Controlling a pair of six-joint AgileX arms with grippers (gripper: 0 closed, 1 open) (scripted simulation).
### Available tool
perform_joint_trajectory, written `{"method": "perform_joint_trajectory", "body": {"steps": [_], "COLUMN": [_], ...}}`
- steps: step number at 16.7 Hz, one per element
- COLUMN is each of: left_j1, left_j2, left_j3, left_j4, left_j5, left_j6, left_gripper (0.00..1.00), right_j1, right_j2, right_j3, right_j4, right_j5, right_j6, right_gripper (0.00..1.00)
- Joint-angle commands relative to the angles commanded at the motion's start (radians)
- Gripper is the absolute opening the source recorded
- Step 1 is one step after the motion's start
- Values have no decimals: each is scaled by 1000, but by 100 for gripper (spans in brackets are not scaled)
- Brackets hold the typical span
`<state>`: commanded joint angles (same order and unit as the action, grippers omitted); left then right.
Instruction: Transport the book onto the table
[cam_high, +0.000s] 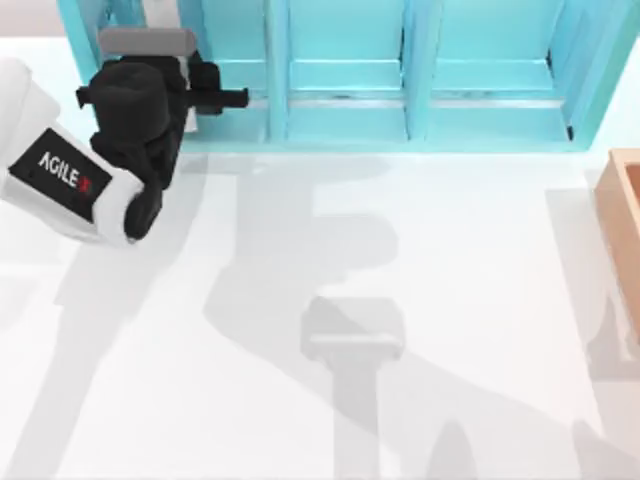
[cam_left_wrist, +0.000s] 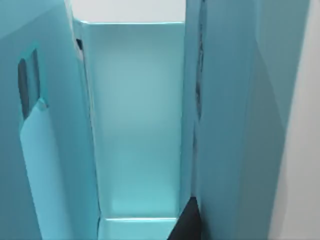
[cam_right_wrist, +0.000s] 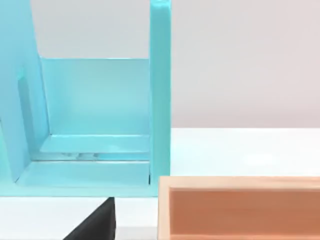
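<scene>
Reaching into the upper left of the top view, the left gripper sits at the mouth of the leftmost compartment of the turquoise shelf. Whether it is open or closed on anything cannot be told from these views. Just above the arm in that view lies a grey slab, which is part of the left gripper's own wrist hardware, at the shelf's left end. The left wrist view looks straight down a narrow compartment between two walls, with only a dark sliver of the gripper at the lower edge.

The step in hand looks like getting the book out of the shelf. To do it well, the grip should be square on the covers and firm before any pull. The withdrawal should run straight along the compartment so that no corner catches a divider. Only once clear should the book come down flat onto the open white middle of the frame.

At the right edge stands the wooden box, so the set-down should stay well apart from it. The right gripper waits near that box, its state unclear.
</scene>
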<state>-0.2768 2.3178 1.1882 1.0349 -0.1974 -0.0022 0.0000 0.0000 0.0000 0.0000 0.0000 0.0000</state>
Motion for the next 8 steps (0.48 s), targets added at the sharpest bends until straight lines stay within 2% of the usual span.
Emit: {"method": "perform_joint_trajectory", "body": {"steps": [3, 8], "left_j1": [-22, -76], "left_j2": [-131, -509], "left_j3": [-53, -210], "left_j4": [-78, -297], "left_j5": [-25, -92], "left_j6": [-1, -8], "left_gripper": [0, 0], "right_j1": [0, 0], "right_j2": [0, 0], "right_j3": [0, 0], "right_j4": [0, 0], "right_j5": [0, 0], "right_j6": [0, 0], "right_gripper": [100, 100]}}
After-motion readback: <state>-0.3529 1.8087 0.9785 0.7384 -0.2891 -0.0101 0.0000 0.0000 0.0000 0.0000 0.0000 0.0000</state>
